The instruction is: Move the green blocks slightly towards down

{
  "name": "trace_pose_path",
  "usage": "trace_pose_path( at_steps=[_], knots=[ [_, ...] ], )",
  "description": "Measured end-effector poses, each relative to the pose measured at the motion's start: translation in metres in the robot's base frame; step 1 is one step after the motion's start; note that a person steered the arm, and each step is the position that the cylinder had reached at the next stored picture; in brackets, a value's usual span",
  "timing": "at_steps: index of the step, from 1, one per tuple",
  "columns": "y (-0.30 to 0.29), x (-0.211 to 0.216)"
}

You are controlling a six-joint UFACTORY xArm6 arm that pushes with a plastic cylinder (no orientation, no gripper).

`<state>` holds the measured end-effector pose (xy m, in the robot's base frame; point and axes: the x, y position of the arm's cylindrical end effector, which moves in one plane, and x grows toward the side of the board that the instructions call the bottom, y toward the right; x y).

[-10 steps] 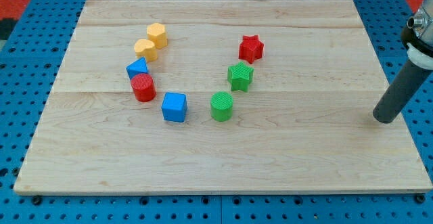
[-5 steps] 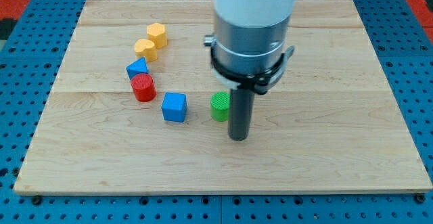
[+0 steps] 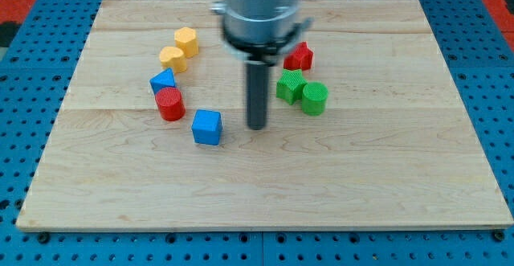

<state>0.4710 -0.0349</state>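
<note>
A green star block (image 3: 289, 85) and a green cylinder (image 3: 314, 98) sit side by side, touching, right of the board's middle. My tip (image 3: 256, 126) rests on the board to the left of and slightly below the green star, apart from it, and right of the blue cube (image 3: 206, 127). The arm's body hides part of the board above the tip.
A red star (image 3: 301, 55) lies just above the green blocks. At left, two yellow blocks (image 3: 185, 40) (image 3: 172, 58), a blue triangular block (image 3: 162, 80) and a red cylinder (image 3: 169, 104) form an arc on the wooden board (image 3: 401, 178).
The arm swept in from the right edge to mid-board. The green cylinder moved from below the star to its right side. The tip moved up-left.
</note>
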Motion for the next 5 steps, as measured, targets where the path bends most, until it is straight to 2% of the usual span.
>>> trace_pose_path(
  at_steps=[1, 2, 3, 4, 5],
  knots=[
    [-0.01, -0.053],
    [0.018, -0.081],
    [0.059, -0.087],
    [0.125, -0.046],
    [0.111, -0.046]
  ],
)
